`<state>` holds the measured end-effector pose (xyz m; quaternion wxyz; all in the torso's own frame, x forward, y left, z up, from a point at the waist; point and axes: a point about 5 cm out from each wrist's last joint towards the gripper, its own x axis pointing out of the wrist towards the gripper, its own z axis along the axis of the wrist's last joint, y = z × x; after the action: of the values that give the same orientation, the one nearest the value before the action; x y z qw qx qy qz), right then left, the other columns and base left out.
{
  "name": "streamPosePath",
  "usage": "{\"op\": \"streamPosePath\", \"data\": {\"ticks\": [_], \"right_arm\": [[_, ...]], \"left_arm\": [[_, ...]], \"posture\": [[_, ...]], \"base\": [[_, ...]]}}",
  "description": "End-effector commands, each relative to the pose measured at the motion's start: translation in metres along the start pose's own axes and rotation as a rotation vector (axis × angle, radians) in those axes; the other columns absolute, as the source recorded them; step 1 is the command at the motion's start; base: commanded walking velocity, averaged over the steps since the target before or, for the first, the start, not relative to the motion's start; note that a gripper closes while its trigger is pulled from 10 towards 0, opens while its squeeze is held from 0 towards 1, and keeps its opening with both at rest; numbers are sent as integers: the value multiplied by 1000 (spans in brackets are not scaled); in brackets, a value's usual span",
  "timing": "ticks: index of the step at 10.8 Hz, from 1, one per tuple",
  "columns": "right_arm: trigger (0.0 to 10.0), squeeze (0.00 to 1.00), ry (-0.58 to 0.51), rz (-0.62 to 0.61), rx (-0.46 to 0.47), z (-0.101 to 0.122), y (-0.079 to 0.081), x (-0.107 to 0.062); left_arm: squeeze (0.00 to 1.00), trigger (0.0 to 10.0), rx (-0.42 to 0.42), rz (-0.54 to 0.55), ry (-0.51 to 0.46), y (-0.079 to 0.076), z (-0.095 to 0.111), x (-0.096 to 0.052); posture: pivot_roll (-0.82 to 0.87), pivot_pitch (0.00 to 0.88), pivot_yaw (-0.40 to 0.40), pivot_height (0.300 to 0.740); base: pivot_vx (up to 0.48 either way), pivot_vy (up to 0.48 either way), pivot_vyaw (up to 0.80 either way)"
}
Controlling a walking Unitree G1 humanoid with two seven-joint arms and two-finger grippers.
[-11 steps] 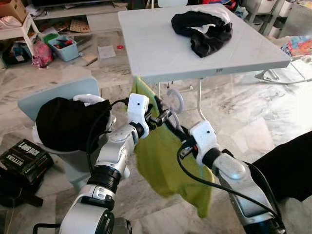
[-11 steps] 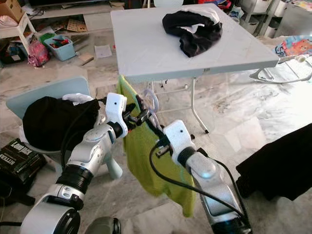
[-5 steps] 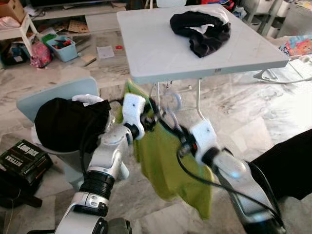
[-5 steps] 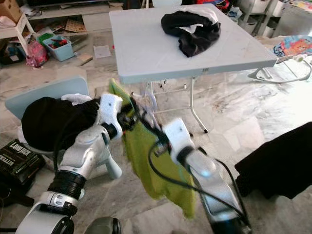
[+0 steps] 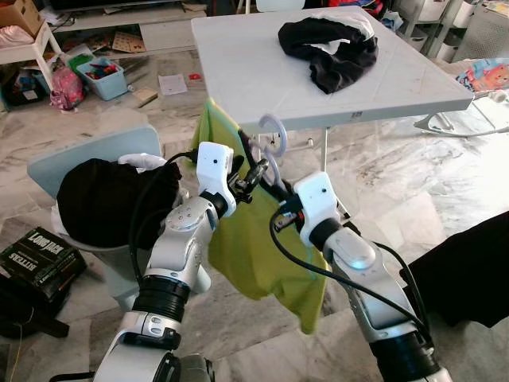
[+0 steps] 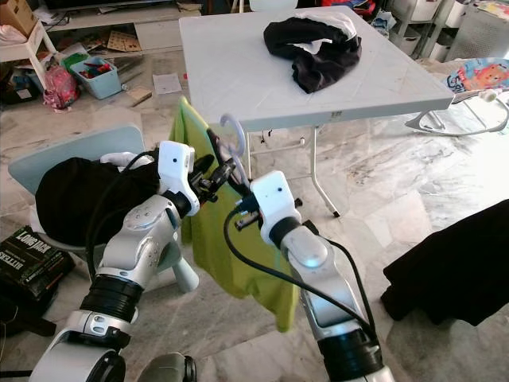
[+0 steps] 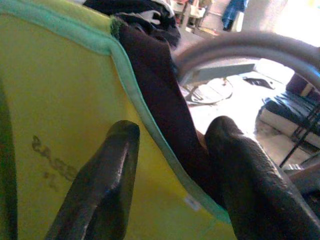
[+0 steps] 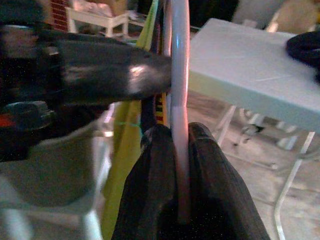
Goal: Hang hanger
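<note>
You've got the hanger (image 5: pixel 270 131) with its green shirt (image 5: pixel 254 255) held up just before the table (image 5: pixel 238 79): right claw (image 8: pixel 181 145) clenched on the hook's stem, left claw (image 7: pixel 170 160) open at the shirt's collar; next, find a rail to hook it on

A square white folding table (image 5: pixel 254 79) on thin metal legs stands in the upper middle of the frame, a crumpled black garment with a white piece (image 5: pixel 330 48) lying near its far right corner. Below it spreads a pale veined marble floor (image 5: pixel 398 171), with a black box (image 5: pixel 36 259) at lower left.
</note>
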<state>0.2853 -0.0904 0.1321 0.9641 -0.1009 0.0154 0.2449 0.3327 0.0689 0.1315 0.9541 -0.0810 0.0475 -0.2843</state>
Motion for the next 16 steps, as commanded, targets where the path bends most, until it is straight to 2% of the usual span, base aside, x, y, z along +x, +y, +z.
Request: {"op": "streamPosePath", "data": {"ticks": [1, 2, 3, 5, 6, 8, 9, 10, 12, 14, 15, 16], "right_arm": [[10000, 0, -157, -74, -51, 32, -12, 4], [10000, 0, -151, -100, -42, 31, -19, 4], [10000, 0, -142, -110, -55, 29, -27, 2], [10000, 0, -121, -88, -54, 23, -26, -2], [10000, 0, -116, -70, -57, 20, -24, -6], [10000, 0, -93, -43, -112, 12, -19, -10], [10000, 0, -87, -44, -104, 10, -19, -10], [10000, 0, -70, -42, -124, 4, -17, -9], [10000, 0, -57, -33, -125, 0, -14, -8], [10000, 0, -60, 7, -126, -2, -8, -11], [10000, 0, -58, 10, -125, -3, -9, -13], [10000, 0, -58, 13, -121, -3, -10, -15]], "left_arm": [[1000, 10000, -9, -18, 95, -1, -17, -3], [1000, 10000, -10, -27, 94, -2, -17, -5], [1000, 10000, 18, 13, 101, 4, -21, -10], [1000, 10000, 47, 79, 114, 20, -21, -14], [1000, 10000, 67, 114, 87, 27, -12, -12], [1000, 10000, -40, 113, -2, 25, 13, -3], [1000, 10000, -48, 99, -2, 22, 16, 1], [0, 10000, -79, 42, 16, 11, 15, 3], [0, 10000, -80, 30, 26, 6, 12, 4], [0, 10000, -81, 51, 25, 12, 15, 7], [0, 8902, -81, 52, 28, 13, 14, 8], [0, 3137, -82, 57, 34, 15, 12, 8]], "posture": [[-103, 0, -18, 740], [-103, 0, -18, 740], [-103, 0, -19, 740], [-101, 0, -21, 740], [-101, 0, -21, 740], [-106, 0, -19, 740], [-106, 0, -19, 740], [-106, 0, -17, 740], [-106, 0, -17, 740], [-98, 0, -18, 740], [-104, 0, -17, 740], [-104, 0, -17, 740]], "base": [[0, 0, 0], [0, 0, 0], [0, 0, 0], [0, 0, 0], [0, 0, 0], [0, 0, 0], [0, 0, 0], [0, 0, 0], [0, 0, 0], [0, 0, 0], [0, 0, 0], [0, 0, 0]]}}
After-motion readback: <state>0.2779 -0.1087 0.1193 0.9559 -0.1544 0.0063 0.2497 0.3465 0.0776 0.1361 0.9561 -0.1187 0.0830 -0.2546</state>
